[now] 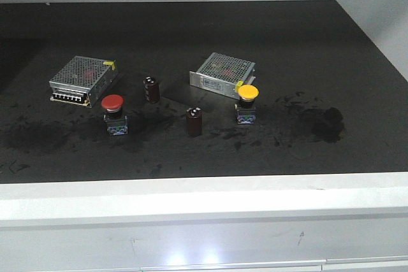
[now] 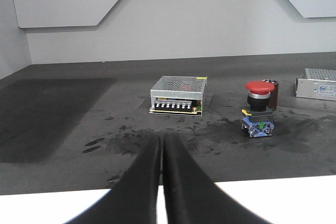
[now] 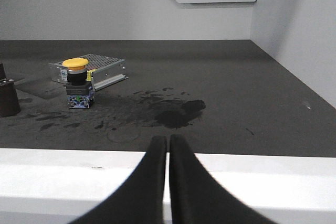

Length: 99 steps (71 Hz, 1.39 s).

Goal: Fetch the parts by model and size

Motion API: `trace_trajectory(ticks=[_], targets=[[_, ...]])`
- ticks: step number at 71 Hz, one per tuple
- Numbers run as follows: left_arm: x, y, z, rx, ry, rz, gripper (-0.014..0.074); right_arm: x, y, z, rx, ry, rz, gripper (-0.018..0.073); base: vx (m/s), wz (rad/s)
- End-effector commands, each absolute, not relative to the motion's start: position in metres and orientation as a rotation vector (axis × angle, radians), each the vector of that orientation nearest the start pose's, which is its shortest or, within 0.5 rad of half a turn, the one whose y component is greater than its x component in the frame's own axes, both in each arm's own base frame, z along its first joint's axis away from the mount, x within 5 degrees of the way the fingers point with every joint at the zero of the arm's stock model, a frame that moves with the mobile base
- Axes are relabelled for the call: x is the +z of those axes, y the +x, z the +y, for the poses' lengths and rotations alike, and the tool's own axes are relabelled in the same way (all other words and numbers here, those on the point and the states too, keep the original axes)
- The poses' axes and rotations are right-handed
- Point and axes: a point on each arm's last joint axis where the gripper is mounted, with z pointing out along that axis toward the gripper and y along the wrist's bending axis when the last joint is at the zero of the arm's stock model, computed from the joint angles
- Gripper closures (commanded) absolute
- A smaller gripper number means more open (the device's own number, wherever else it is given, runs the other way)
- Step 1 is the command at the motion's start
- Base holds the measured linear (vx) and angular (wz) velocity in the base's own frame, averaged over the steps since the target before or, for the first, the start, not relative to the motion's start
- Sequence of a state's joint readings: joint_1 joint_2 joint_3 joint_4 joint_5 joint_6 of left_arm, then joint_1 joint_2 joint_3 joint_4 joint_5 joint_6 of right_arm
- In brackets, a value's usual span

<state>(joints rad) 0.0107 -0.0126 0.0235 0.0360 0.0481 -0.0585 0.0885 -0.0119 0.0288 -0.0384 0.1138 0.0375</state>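
Note:
A push-button switch with a red mushroom cap [image 1: 113, 114] [image 2: 258, 108] stands on the black table left of centre. Its twin with a yellow cap [image 1: 247, 102] [image 3: 77, 82] stands to the right of centre. Both sit upright on dark blocky bases. My left gripper [image 2: 161, 139] is shut and empty, hovering at the table's front edge, well short and left of the red switch. Over the white front ledge hangs my right gripper [image 3: 168, 139], also shut and empty, far right of the yellow switch. Neither gripper shows in the front view.
Two silver perforated-metal boxes [image 1: 83, 79] [image 1: 222, 72] lie behind the switches. Two dark-red cylindrical capacitors [image 1: 152, 89] [image 1: 194, 121] stand between them. A dark smudge [image 1: 328, 123] marks the mat at right. A white ledge [image 1: 204, 202] runs along the front; grey walls close the back and right.

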Motion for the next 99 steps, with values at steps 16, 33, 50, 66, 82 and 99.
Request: trace_trajectory(ticks=[16,33,50,66,82,99], targets=[[0.213,0.054,0.001,-0.018,-0.032,1.449,0.0602,0.199,0.056,0.005,0.058,-0.074,1.539,0.0569,0.00,0.00],[0.213,0.054,0.001,-0.018,-0.032,1.449,0.0602,0.199,0.056,0.005,0.058,-0.074,1.539,0.0569,0.00,0.00],[0.214,0.054,0.001,-0.018,-0.032,1.438,0.0602,0.199,0.056,0.005,0.057,-0.075,1.538,0.0569,0.00,0.00],[0.219,0.053,0.000,-0.021,-0.032,1.398,0.0602,0.199,0.056,0.005,0.057,-0.075,1.538,0.0569,0.00,0.00],[0.235,0.049,0.000,-0.053,-0.049,1.229,0.0602,0.207,0.055,0.005,0.069,-0.065,1.485,0.0569,0.00,0.00],[0.277,0.045,0.000,-0.077,-0.063,1.204,0.0602,0.276,0.045,0.004,0.059,-0.069,1.317,0.0569,0.00,0.00]])
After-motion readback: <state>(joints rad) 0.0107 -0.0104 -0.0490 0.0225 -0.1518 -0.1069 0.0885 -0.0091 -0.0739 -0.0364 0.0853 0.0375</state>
